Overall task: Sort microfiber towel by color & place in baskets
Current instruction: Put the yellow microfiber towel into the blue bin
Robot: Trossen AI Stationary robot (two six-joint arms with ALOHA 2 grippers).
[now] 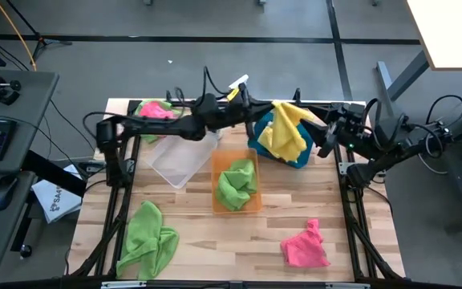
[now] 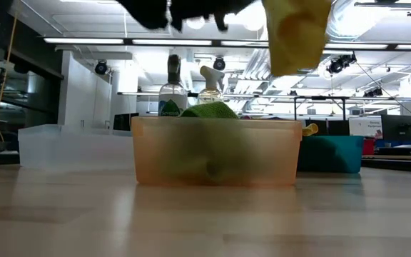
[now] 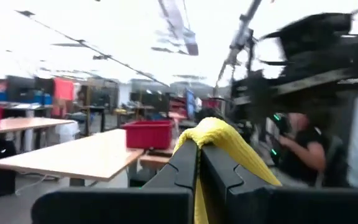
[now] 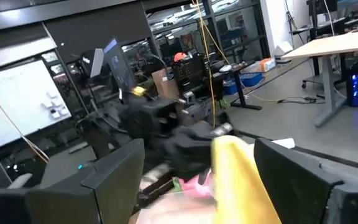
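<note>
My left gripper (image 1: pixel 269 108) reaches across the table's far side and is shut on a yellow towel (image 1: pixel 287 130), which hangs above the blue basket (image 1: pixel 301 159). My right gripper (image 1: pixel 327 138) is open just right of that towel; its two fingers stand wide apart in the right wrist view (image 4: pixel 210 186), with the towel (image 4: pixel 235 171) ahead of them. A green towel (image 1: pixel 237 183) lies in the orange basket (image 1: pixel 215 172). The clear basket (image 1: pixel 181 160) stands left of it. A pink towel (image 1: pixel 156 110) lies at the far left; a green towel (image 1: pixel 147 241) and a pink towel (image 1: pixel 303 246) lie near the front. My left gripper pinches a bunched upper fold of the yellow towel (image 3: pixel 211 132) between its two shut fingers (image 3: pixel 185 163). The fingers come about level from the table's left. The towel drapes over and hangs below them (image 2: pixel 298 36), slack and lifted clear above the baskets.
Two spray bottles (image 2: pixel 173 86) stand behind the orange basket at the far edge; one shows in the high view (image 1: pixel 239 83). The bare wooden tabletop (image 1: pixel 215 241) lies between the front green and pink towels.
</note>
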